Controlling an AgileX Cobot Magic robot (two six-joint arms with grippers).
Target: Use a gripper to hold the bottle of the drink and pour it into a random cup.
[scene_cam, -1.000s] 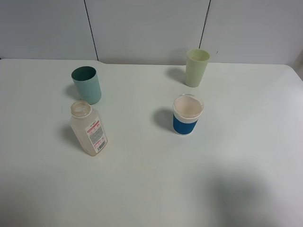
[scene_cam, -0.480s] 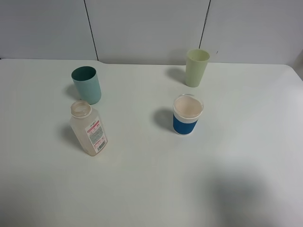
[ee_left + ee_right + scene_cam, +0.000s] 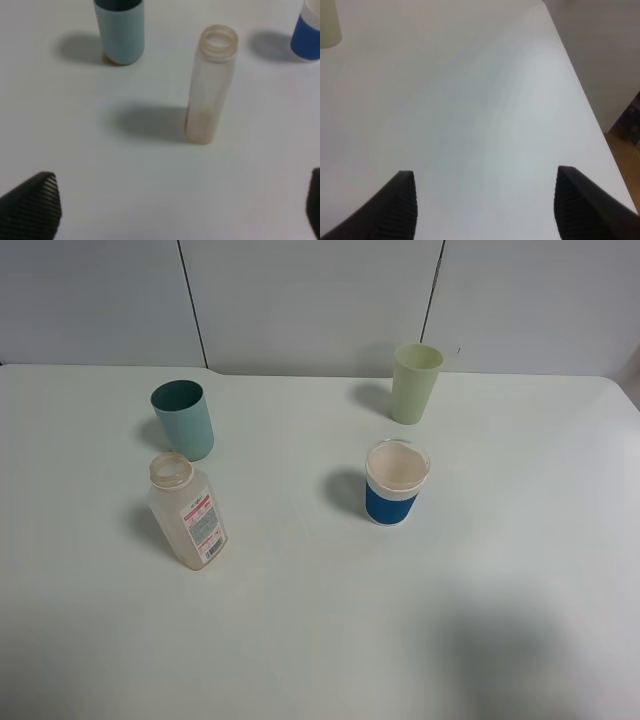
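The bottle (image 3: 187,512) stands upright and uncapped on the white table at the left, its red-banded label facing front. It also shows in the left wrist view (image 3: 210,85), with a faint brownish tint low inside; the drink itself is not clearly visible. The teal cup (image 3: 183,420) stands just behind the bottle, apart from it, and shows in the left wrist view (image 3: 120,30). My left gripper (image 3: 172,210) is open and empty, short of the bottle. My right gripper (image 3: 485,200) is open and empty over bare table. Neither gripper shows in the exterior high view.
A white cup with a blue band (image 3: 397,483) stands mid-table, also in the left wrist view (image 3: 306,32). A pale yellow-green tumbler (image 3: 416,383) stands at the back, also in the right wrist view (image 3: 329,22). The table's edge (image 3: 590,110) runs close beside my right gripper.
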